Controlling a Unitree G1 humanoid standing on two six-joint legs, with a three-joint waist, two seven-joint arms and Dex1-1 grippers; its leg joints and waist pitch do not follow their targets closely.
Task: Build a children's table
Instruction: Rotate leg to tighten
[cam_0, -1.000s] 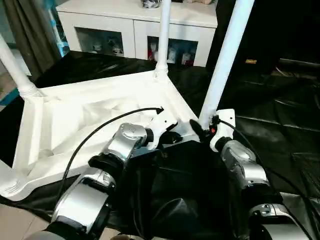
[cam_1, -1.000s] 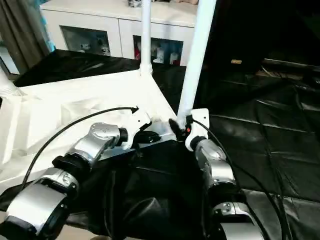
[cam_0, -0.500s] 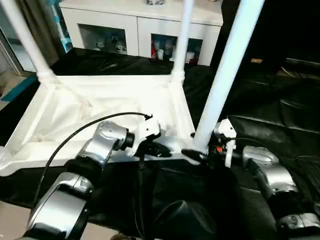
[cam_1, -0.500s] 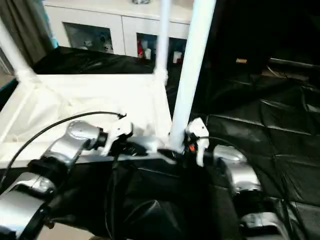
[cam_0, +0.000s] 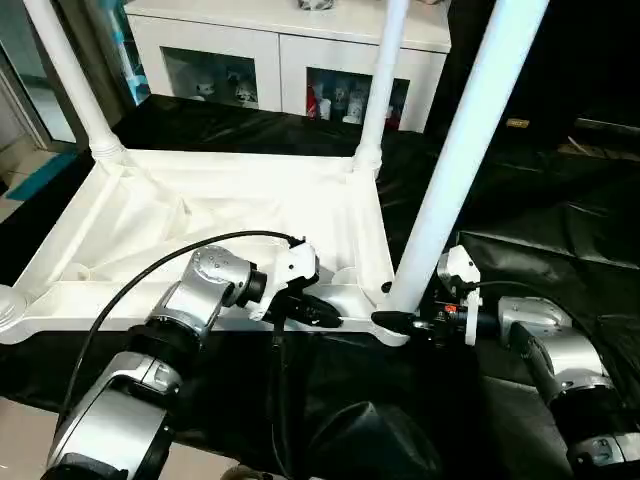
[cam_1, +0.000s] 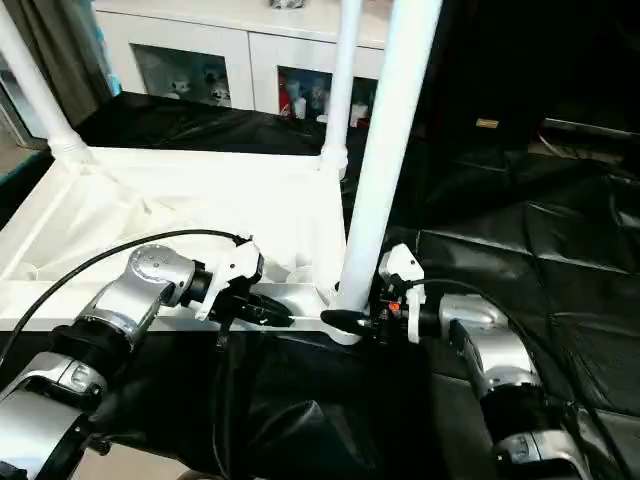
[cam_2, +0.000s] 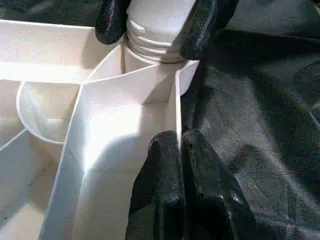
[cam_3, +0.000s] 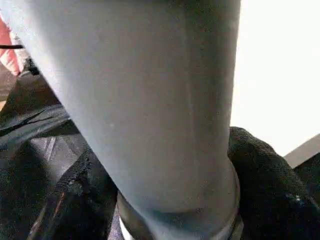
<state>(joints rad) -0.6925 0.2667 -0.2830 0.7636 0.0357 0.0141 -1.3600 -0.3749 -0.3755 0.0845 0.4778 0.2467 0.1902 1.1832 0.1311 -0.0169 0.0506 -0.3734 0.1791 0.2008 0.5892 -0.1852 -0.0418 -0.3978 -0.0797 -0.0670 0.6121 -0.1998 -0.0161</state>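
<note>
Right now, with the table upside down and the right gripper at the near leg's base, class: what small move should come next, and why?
Probably a twist of the near leg by the right gripper, whose fingers straddle its base at the corner socket. The left gripper, shut, sits on the tabletop's near rim and may steady it.

Near leg (cam_0: 455, 165) of children's table (cam_0: 215, 215) is filling gap between right gripper (cam_2: 159, 27) fingers. Table's rim wall is blocking left gripper (cam_0: 318, 312) tips. Open black cloth (cam_0: 555, 250) is lying beyond right gripper, unobstructed.
</note>
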